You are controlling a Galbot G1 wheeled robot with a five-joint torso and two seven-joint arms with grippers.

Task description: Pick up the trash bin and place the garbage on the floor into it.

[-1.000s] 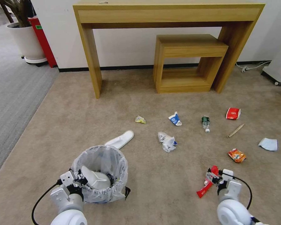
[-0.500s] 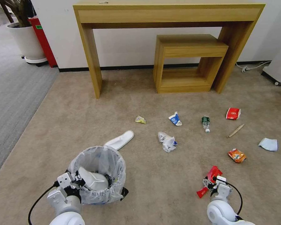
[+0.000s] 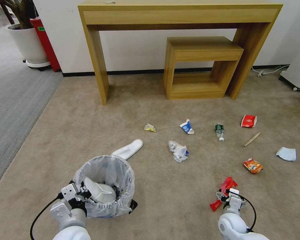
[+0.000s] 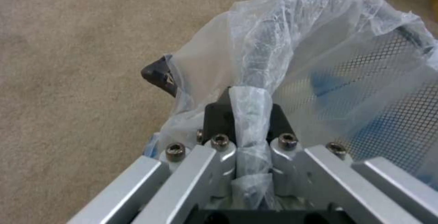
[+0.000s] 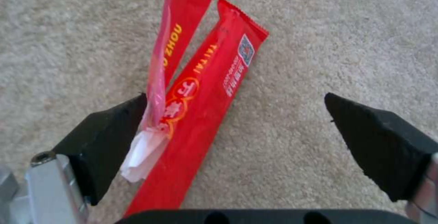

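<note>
**Right tool over the red wrappers, bin held by the left**

While the left tool (image 3: 79, 194) stays out of the work, it is clamped on the rim of the trash bin (image 3: 105, 185), with the bag liner (image 4: 255, 114) pinched between its fingers. One white slipper (image 3: 101, 193) already lies inside the bin, and a second slipper (image 3: 128, 149) lies on the floor (image 3: 73, 126) just beyond it.

The right tool (image 3: 228, 196) is well to the right of the bin and low over the red wrappers (image 5: 201, 94). Its fingers (image 5: 109, 138) are wide apart. One finger touches the thin upright wrapper, and the flat wrapper lies on the carpet between the two.

The step in hand seems to be the grasp of these wrappers. To do it well, I think the tool should go down until its tips press lightly into the carpet, so that the flat wrapper cannot slide under them. It should be centred over both pieces before it comes together, because a thin film slips away easily.

Further from the bin lie the crumpled white paper (image 3: 178, 150), the blue-white carton (image 3: 187, 126), the bottle (image 3: 219, 131), the orange packet (image 3: 253, 165) and the mask (image 3: 286, 153).
</note>
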